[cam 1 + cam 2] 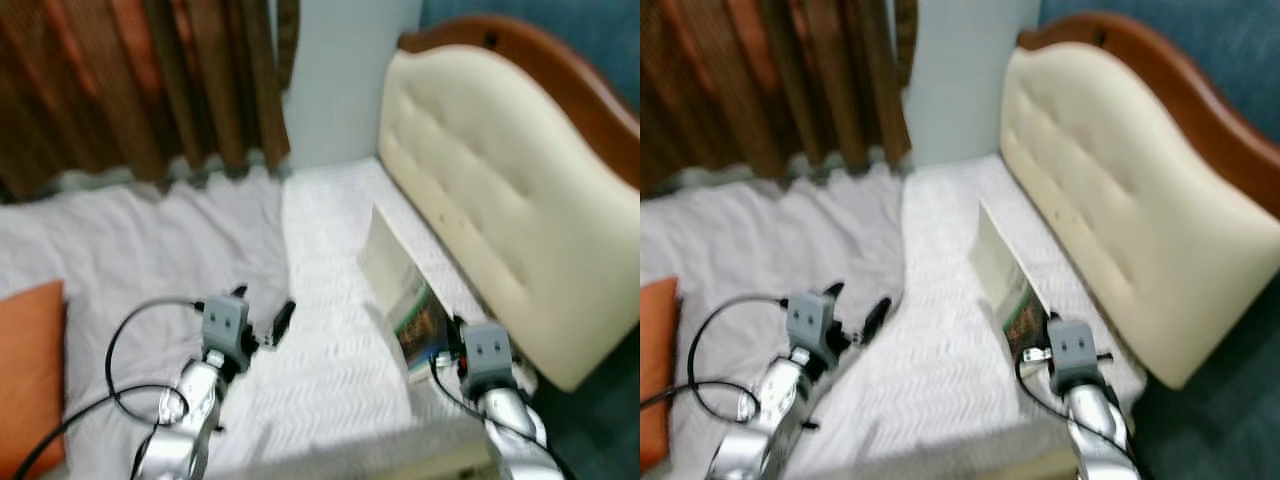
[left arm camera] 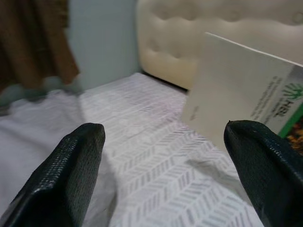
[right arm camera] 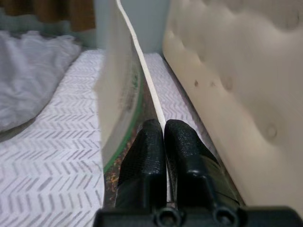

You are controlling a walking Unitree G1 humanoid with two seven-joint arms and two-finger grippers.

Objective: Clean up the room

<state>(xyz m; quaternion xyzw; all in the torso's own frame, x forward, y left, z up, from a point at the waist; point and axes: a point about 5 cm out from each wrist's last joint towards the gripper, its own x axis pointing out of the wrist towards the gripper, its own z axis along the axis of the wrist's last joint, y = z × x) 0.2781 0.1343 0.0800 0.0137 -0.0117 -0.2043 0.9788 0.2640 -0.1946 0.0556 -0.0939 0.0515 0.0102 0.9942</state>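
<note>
Right wrist view: your right gripper (image 3: 163,130) is pinched on the booklet's (image 1: 400,290) near edge; it is held above the bed (image 1: 330,350) w/ long axis running alongside the headboard (image 1: 500,190). Left gripper (image 2: 165,151) gapes wide, farther off.

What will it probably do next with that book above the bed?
Probably carry it away from the headboard. The right tool is already shut on the book, held on edge beside the headboard, while the left tool hangs open over the sheet.
</note>
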